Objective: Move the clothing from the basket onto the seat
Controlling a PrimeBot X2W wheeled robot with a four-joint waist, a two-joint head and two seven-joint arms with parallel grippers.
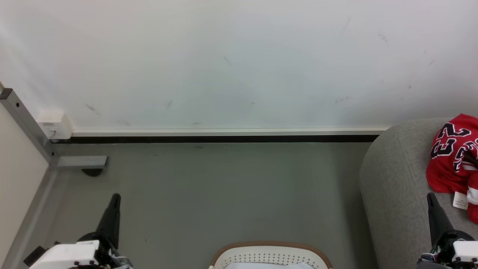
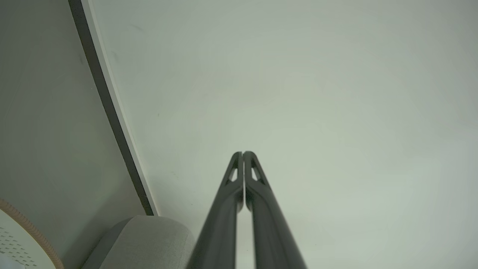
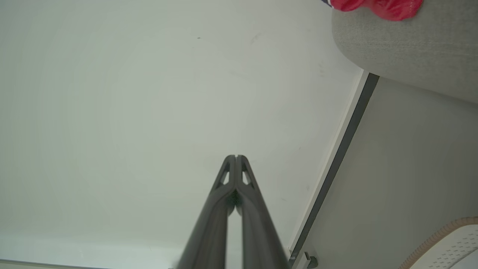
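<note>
1. The left end effector [image 1: 115,197] and right end effector [image 1: 430,195] have their fingers together, holding nothing.
2. The clothing [image 1: 453,157] lies on the seat [image 1: 396,186], right.
3. The basket [image 1: 269,247] stands near, centre, on the floor [image 1: 224,194].

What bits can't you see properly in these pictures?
Inside of the basket: head view, cut off by the bottom edge, so leftover clothes cannot be told.
The clothing: head view, right edge cuts it off.
Its white tag: head view, print too small to read.

Site: bare indoor test room | Evidence: scuffed plain white wall [image 1: 239,56]; smooth grey floor [image 1: 224,186]; grey metal-framed beige partition panel [image 1: 15,157]
</note>
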